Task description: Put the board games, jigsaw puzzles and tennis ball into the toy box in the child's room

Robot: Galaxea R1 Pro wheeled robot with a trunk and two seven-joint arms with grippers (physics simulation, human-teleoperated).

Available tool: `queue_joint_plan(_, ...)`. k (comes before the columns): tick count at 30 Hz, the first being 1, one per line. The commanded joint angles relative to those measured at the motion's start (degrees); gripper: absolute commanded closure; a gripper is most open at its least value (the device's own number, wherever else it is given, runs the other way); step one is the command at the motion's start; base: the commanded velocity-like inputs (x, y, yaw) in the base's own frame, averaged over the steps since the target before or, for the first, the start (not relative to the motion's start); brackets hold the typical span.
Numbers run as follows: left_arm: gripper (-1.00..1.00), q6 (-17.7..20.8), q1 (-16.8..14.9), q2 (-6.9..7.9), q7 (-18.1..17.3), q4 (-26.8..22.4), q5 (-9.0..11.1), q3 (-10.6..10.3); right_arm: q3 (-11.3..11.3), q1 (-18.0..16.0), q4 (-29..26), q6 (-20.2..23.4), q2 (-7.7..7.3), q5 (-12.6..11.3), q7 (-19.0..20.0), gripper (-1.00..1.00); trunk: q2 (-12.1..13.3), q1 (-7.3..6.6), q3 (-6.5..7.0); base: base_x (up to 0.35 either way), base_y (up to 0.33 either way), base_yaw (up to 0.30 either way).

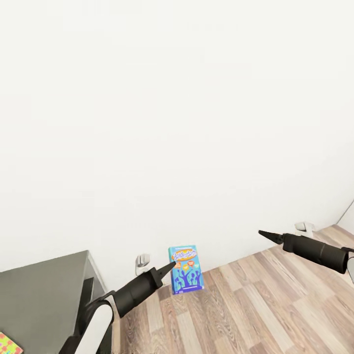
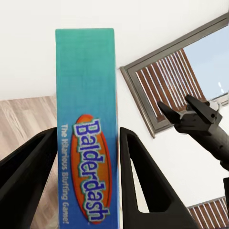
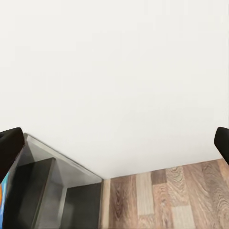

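Here the left gripper is clamped on the blue board game — a "Balderdash" box held upright above the wood-plank floor, in front of the white wall. The dark-grey table section stands left of the box, a jigsaw puzzle lying on its near corner. The right gripper hovers well to the box's right — its fingers spread apart and empty.

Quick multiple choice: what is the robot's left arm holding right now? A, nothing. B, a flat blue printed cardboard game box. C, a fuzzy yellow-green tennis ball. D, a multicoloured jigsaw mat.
B: in the left wrist view the left gripper's jaws stand either side of the flat blue printed cardboard game box, lettered "Balderdash".
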Motion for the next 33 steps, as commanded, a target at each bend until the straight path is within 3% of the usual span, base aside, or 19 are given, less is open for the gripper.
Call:
queue_joint_plan(1,1.0,0.43,-0.04,-0.02,0.01,-0.1,0.5,0.07,-0.08,-0.04,-0.02,0.29,-0.02,0.18,0.35,-1.0,0.35,-0.21,0.1,0.0,0.0,0.28)
queue_joint_plan(33,1.0,0.58,0.92,0.04,-1.1,-0.35,0.08,0.15,0.0,0.0,-0.02,0.19,-0.22,0.18,0.4,-1.0,13.18,-7.24,5.85,0.0,0.0,0.28)
